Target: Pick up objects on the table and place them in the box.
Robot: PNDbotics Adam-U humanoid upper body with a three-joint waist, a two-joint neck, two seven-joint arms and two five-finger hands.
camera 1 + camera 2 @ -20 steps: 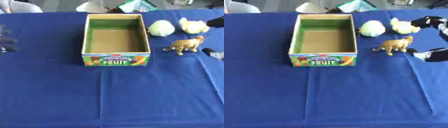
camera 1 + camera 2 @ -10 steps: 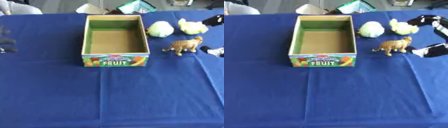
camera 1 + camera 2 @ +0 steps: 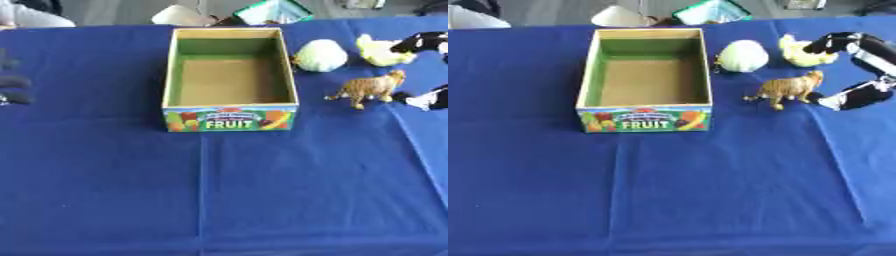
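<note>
Blue cloth (image 3: 710, 190) covers the table. Open cardboard box (image 3: 646, 75) with green inner walls and a FRUIT label on its near side sits up-left of centre, nothing inside. At 3 o'clock of the box stands a tan tiger figure (image 3: 787, 88); at 11 o'clock of the tiger, a pale green round item (image 3: 742, 55); at 1 o'clock of the tiger, a yellow toy (image 3: 802, 52). Right hand (image 3: 859, 70) at right edge, fingers spread open around the space just at 3 o'clock of the tiger, grasping nothing. Left hand (image 3: 12, 82) at left edge, 9 o'clock of the box; can't tell finger state.
</note>
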